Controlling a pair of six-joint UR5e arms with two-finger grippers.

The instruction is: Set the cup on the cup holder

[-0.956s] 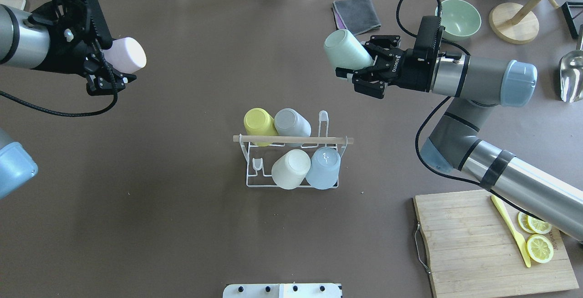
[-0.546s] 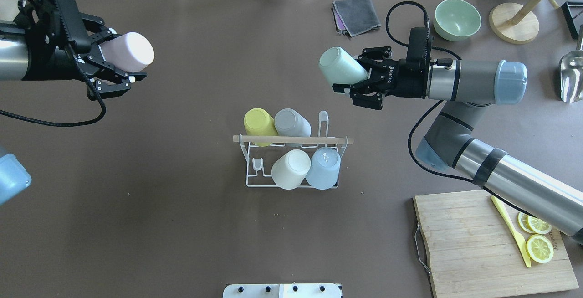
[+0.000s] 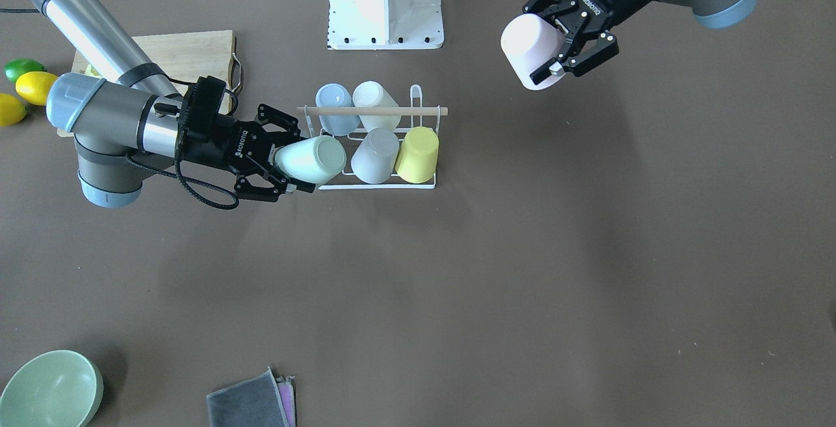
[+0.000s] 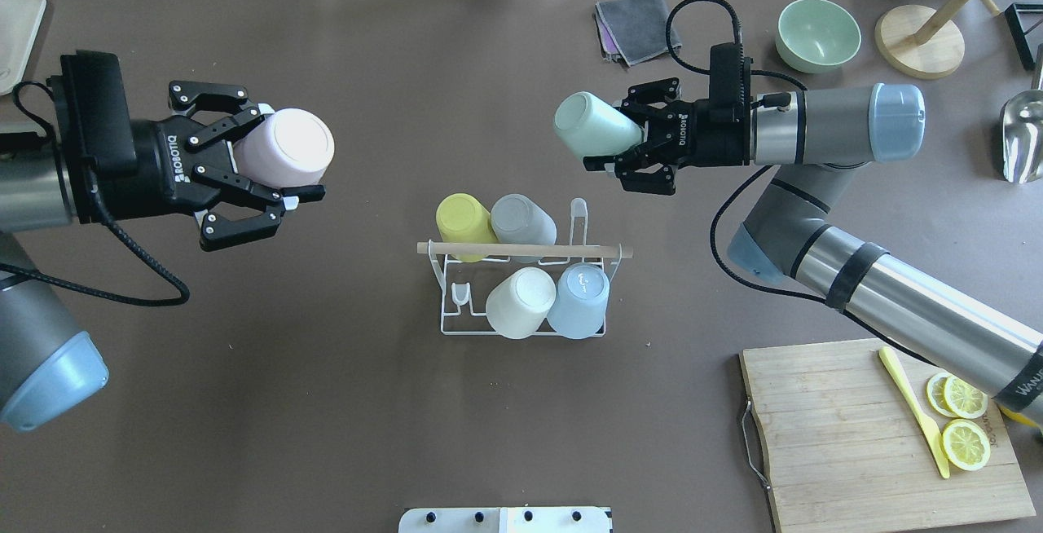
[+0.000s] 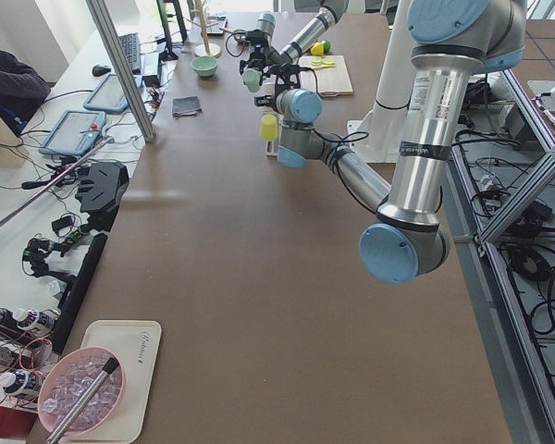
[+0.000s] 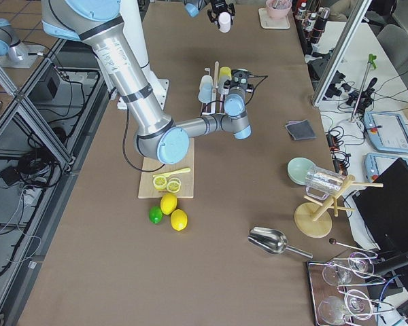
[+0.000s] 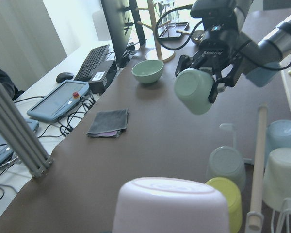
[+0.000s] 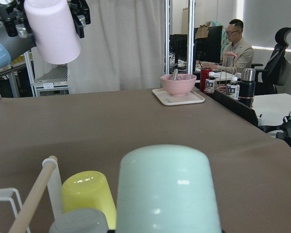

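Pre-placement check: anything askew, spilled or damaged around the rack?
Nothing stands out. The cup holder stands upright with four cups upside down on it; the pink cup and mint cup sit in the jaws above the table.

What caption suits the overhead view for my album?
Two robot arms, the left gripper holding a pink cup and the right gripper a mint cup, flank a cup holder bearing four cups.

A wooden cutting board (image 4: 839,427) lies near right, bearing lemon slices (image 4: 965,443) and a yellow knife (image 4: 917,411). Far right sit a grey cloth (image 4: 640,25), a green bowl (image 4: 817,34) and a metal scoop (image 4: 1023,138).
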